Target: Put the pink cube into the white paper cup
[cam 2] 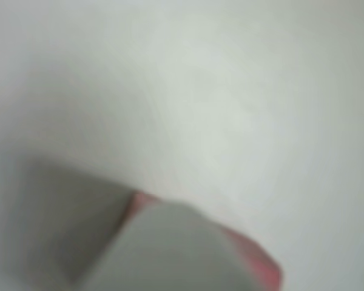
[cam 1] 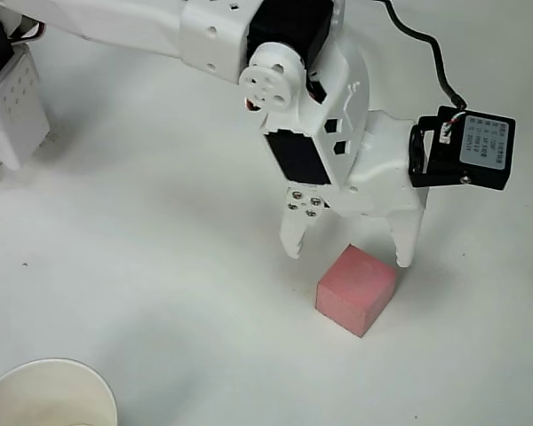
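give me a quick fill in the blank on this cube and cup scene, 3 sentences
1. The small salmon-pink foam cube rests on the ____ table.
2. The white arm's gripper hangs over the cube with its fingers ____.
3. In the overhead view, the round white paper cup sits in the bottom ____ corner.

Missing words: white; open; left

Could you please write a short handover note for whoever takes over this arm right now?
Gripper: open and empty, fingers spread just above the pink cube in the overhead view; the right fingertip is at the cube's upper right edge.
Pink cube: on the table, not gripped; the wrist view is blurred, showing only a pink edge.
White paper cup: upright at the lower left corner, nothing seen inside.
Done: approach. Left: grasp, carry, drop into cup.
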{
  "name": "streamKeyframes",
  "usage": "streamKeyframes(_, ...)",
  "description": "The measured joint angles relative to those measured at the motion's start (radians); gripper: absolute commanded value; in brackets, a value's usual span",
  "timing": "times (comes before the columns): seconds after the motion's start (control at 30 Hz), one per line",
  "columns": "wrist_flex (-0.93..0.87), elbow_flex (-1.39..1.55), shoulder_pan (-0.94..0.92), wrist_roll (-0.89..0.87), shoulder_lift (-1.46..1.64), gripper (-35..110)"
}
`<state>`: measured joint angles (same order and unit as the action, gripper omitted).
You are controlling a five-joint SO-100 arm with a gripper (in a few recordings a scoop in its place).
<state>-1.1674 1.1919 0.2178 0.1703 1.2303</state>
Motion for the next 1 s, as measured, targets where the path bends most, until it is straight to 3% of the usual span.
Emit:
streamKeyframes(0.83, -0.097, -0.190, -0.020, 0.000, -0.215, 47)
streamKeyframes(1.0, -0.163, -0.299, -0.020, -0.008, -0.285, 28)
